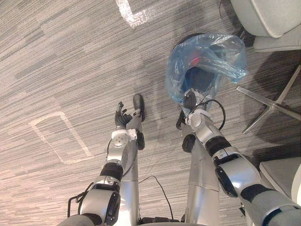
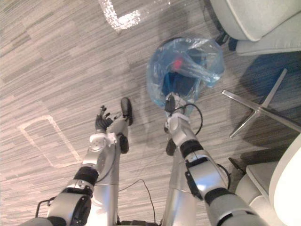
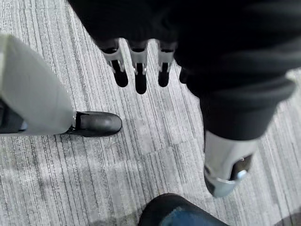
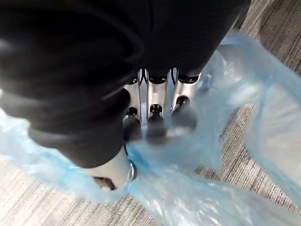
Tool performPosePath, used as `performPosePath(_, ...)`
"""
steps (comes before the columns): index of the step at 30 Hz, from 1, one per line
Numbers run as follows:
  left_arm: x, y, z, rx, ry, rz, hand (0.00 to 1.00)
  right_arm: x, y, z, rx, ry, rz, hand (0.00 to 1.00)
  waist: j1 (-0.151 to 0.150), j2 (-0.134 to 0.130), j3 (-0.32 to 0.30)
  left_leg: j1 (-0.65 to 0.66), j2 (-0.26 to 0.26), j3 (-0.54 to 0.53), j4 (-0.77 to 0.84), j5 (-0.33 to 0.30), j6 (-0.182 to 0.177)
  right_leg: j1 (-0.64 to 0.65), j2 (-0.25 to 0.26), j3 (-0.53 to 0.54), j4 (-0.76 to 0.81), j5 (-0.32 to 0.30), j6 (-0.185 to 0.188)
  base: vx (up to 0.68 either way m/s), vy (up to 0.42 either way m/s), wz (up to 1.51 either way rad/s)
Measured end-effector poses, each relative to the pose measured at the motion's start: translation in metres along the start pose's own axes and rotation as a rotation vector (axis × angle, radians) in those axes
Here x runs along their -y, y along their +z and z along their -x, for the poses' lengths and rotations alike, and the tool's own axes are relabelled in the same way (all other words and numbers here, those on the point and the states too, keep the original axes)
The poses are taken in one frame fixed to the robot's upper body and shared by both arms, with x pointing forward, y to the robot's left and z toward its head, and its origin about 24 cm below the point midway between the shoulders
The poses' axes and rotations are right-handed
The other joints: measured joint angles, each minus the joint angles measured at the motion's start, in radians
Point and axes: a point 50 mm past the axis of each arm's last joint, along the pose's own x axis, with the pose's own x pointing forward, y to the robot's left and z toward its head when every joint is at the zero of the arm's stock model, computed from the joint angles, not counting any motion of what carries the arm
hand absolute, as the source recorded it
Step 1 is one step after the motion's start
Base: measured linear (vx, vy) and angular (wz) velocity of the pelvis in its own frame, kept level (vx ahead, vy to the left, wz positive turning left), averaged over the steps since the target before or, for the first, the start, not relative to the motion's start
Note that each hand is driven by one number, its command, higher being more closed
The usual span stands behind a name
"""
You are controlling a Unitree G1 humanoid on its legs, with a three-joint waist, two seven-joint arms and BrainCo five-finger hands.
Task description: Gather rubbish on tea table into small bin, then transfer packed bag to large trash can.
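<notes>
Right hand (image 4: 154, 100) closing on plastic of the blue bag (image 1: 209, 56) — left hand (image 1: 122, 117) loose-fingered and empty above the carpet (image 1: 56, 56)

The translucent blue plastic bag (image 1: 207, 61) is thin film, crinkled, glossy where light catches. The grey striped carpet floor (image 1: 61, 56) is matt with a short ribbed pile. The white tape marks (image 1: 134, 19) on it are worn and shiny. The silver metal chair base (image 1: 270, 106) has a brushed sheen. The pale grey chair seat (image 1: 268, 16) is smooth and matt. On my right hand (image 4: 155, 94) and left hand (image 3: 140, 61): satin silver fingers, dull dark tips, matt ribbed covers.
</notes>
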Motion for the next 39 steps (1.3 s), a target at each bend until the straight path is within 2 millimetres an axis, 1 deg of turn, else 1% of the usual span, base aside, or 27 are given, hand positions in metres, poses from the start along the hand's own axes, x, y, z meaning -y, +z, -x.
performPosePath(2,0.000,0.001,0.000,0.003,-0.002,0.001,0.00,0.002,0.003,0.001,0.021,-0.016,-0.020,1.00,0.000,0.000,0.000,0.015,0.003,0.004,-0.003,-0.006,0.007,0.015,0.001,0.000,-0.003,0.001,-0.002,-0.04,-0.015,-0.05)
performPosePath(4,0.000,0.001,0.000,0.003,-0.002,0.002,0.00,0.004,0.007,0.002,0.039,-0.030,-0.050,1.00,0.000,0.000,0.000,0.029,0.011,0.020,-0.015,-0.007,0.004,0.025,0.003,0.000,-0.014,0.006,-0.004,-0.03,-0.016,-0.06)
performPosePath(5,0.000,0.001,0.000,0.005,-0.001,0.003,0.00,0.005,0.009,0.003,0.047,-0.036,-0.068,1.00,0.001,0.000,0.000,0.031,0.018,0.028,-0.019,0.001,0.012,0.028,0.008,0.000,-0.022,0.012,-0.004,-0.03,-0.017,-0.07)
performPosePath(7,0.000,0.001,0.000,0.002,-0.001,0.004,0.00,0.004,0.010,0.004,0.052,-0.036,-0.076,1.00,0.002,0.000,0.000,0.038,0.022,0.030,-0.019,0.004,0.008,0.037,0.013,0.000,-0.029,0.016,-0.005,-0.02,-0.016,-0.06)
performPosePath(10,0.002,-0.003,0.002,-0.018,-0.007,0.006,0.00,0.000,0.009,0.011,0.058,-0.034,-0.105,1.00,0.001,0.000,0.000,0.085,0.025,0.032,-0.016,0.010,0.005,0.087,0.017,-0.001,-0.039,0.016,-0.005,-0.02,-0.016,-0.04)
performPosePath(12,0.001,-0.007,0.005,-0.028,-0.015,0.007,0.00,-0.006,0.012,0.016,0.066,-0.026,-0.163,1.00,0.001,0.000,-0.001,0.130,0.032,0.035,-0.019,0.004,0.006,0.137,0.027,0.000,-0.056,0.017,-0.004,-0.03,-0.023,-0.11)
performPosePath(15,-0.002,-0.017,0.010,-0.058,-0.012,-0.003,0.00,-0.012,0.017,0.028,0.088,-0.020,-0.255,1.00,0.000,0.000,-0.001,0.202,0.037,0.039,-0.035,-0.007,0.008,0.208,0.033,0.000,-0.076,0.018,-0.004,-0.04,-0.027,-0.09)
performPosePath(17,-0.004,-0.027,0.016,-0.098,-0.011,-0.019,0.00,-0.013,0.020,0.037,0.116,-0.020,-0.316,1.00,-0.001,-0.001,-0.001,0.256,0.040,0.043,-0.048,-0.012,0.006,0.264,0.040,0.000,-0.102,0.017,-0.003,-0.01,-0.022,-0.09)
performPosePath(19,-0.009,-0.042,0.024,-0.149,-0.016,-0.031,0.00,-0.019,0.018,0.052,0.113,-0.001,-0.400,1.00,-0.008,-0.001,-0.002,0.347,0.041,0.047,-0.073,-0.013,0.004,0.357,0.049,-0.001,-0.140,0.023,0.002,0.02,-0.018,-0.07)
performPosePath(22,-0.012,-0.054,0.032,-0.191,-0.014,-0.054,0.00,-0.020,0.021,0.065,0.135,0.012,-0.472,1.00,-0.018,-0.005,-0.004,0.424,0.045,0.051,-0.078,-0.023,-0.004,0.438,0.054,-0.001,-0.162,0.022,0.005,0.06,-0.018,-0.09)
performPosePath(23,-0.015,-0.062,0.038,-0.215,-0.012,-0.071,0.00,-0.019,0.023,0.072,0.152,0.012,-0.513,1.00,-0.018,-0.014,-0.018,0.479,0.047,0.062,-0.094,-0.024,-0.005,0.491,0.060,0.004,-0.185,0.025,0.009,0.07,-0.023,-0.14)
performPosePath(24,-0.016,-0.065,0.040,-0.222,-0.011,-0.077,0.00,-0.019,0.024,0.074,0.154,0.016,-0.525,1.00,-0.018,-0.017,-0.027,0.487,0.049,0.064,-0.096,-0.025,-0.006,0.499,0.062,0.006,-0.192,0.026,0.009,0.09,-0.030,-0.17)
performPosePath(25,-0.019,-0.073,0.046,-0.252,-0.005,-0.085,0.00,-0.024,0.021,0.081,0.141,0.035,-0.542,1.00,-0.018,-0.027,-0.057,0.516,0.051,0.069,-0.110,-0.029,-0.008,0.529,0.067,0.006,-0.213,0.027,0.010,0.08,-0.028,-0.10)
performPosePath(26,-0.022,-0.082,0.052,-0.286,-0.005,-0.099,0.00,-0.028,0.017,0.089,0.125,0.053,-0.559,1.00,-0.019,-0.037,-0.070,0.566,0.051,0.073,-0.129,-0.031,-0.010,0.578,0.070,0.006,-0.236,0.028,0.013,0.09,-0.028,-0.08)
performPosePath(27,-0.023,-0.085,0.054,-0.299,-0.004,-0.107,0.00,-0.029,0.016,0.091,0.123,0.059,-0.563,1.00,-0.020,-0.039,-0.076,0.581,0.051,0.073,-0.137,-0.031,-0.011,0.594,0.073,0.006,-0.246,0.029,0.014,0.09,-0.032,-0.05)
performPosePath(28,-0.027,-0.096,0.062,-0.343,0.002,-0.125,0.00,-0.034,0.013,0.099,0.108,0.077,-0.576,1.00,-0.022,-0.046,-0.108,0.613,0.051,0.076,-0.159,-0.032,-0.012,0.628,0.079,0.006,-0.276,0.033,0.017,0.07,-0.026,-0.05)
performPosePath(29,-0.030,-0.101,0.066,-0.366,0.006,-0.130,0.00,-0.036,0.012,0.102,0.103,0.084,-0.584,1.00,-0.023,-0.051,-0.126,0.629,0.050,0.080,-0.175,-0.032,-0.012,0.643,0.082,0.008,-0.291,0.035,0.018,0.14,-0.037,-0.12)
performPosePath(30,-0.034,-0.113,0.075,-0.415,0.003,-0.142,0.00,-0.039,0.010,0.107,0.102,0.098,-0.596,1.00,-0.023,-0.061,-0.160,0.671,0.046,0.088,-0.215,-0.028,-0.018,0.675,0.086,0.015,-0.325,0.041,0.024,0.15,-0.030,-0.14)
performPosePath(31,-0.038,-0.124,0.084,-0.462,-0.009,-0.175,0.00,-0.040,0.011,0.111,0.114,0.114,-0.607,1.00,-0.024,-0.065,-0.183,0.721,0.037,0.090,-0.264,-0.012,-0.024,0.716,0.088,0.019,-0.360,0.053,0.026,0.16,-0.026,-0.13)
performPosePath(32,-0.039,-0.127,0.087,-0.479,-0.012,-0.187,0.00,-0.040,0.010,0.111,0.118,0.118,-0.607,1.00,-0.025,-0.064,-0.190,0.739,0.035,0.092,-0.280,-0.008,-0.025,0.731,0.089,0.020,-0.373,0.057,0.027,0.13,-0.010,-0.09)
performPosePath(34,-0.048,-0.144,0.103,-0.558,-0.017,-0.217,0.00,-0.043,0.007,0.113,0.115,0.144,-0.603,1.00,-0.028,-0.063,-0.243,0.803,0.023,0.096,-0.363,0.024,-0.031,0.799,0.102,0.023,-0.461,0.091,0.033,0.14,0.001,-0.05)
performPosePath(35,-0.049,-0.146,0.105,-0.568,-0.019,-0.219,0.00,-0.044,0.007,0.114,0.113,0.149,-0.603,1.00,-0.029,-0.062,-0.247,0.816,0.020,0.096,-0.375,0.028,-0.032,0.811,0.104,0.023,-0.474,0.096,0.034,0.15,0.013,-0.01)
performPosePath(37,-0.059,-0.153,0.113,-0.602,-0.012,-0.251,0.00,-0.050,-0.001,0.116,0.081,0.187,-0.609,1.00,-0.035,-0.063,-0.258,0.882,0.015,0.097,-0.414,0.033,-0.034,0.884,0.111,0.023,-0.529,0.108,0.040,0.12,0.018,0.01)
performPosePath(39,-0.063,-0.155,0.117,-0.612,-0.010,-0.266,0.00,-0.053,-0.006,0.120,0.065,0.205,-0.605,1.00,-0.035,-0.061,-0.278,0.899,0.011,0.097,-0.427,0.033,-0.034,0.903,0.114,0.023,-0.545,0.110,0.044,0.07,0.008,0.01)
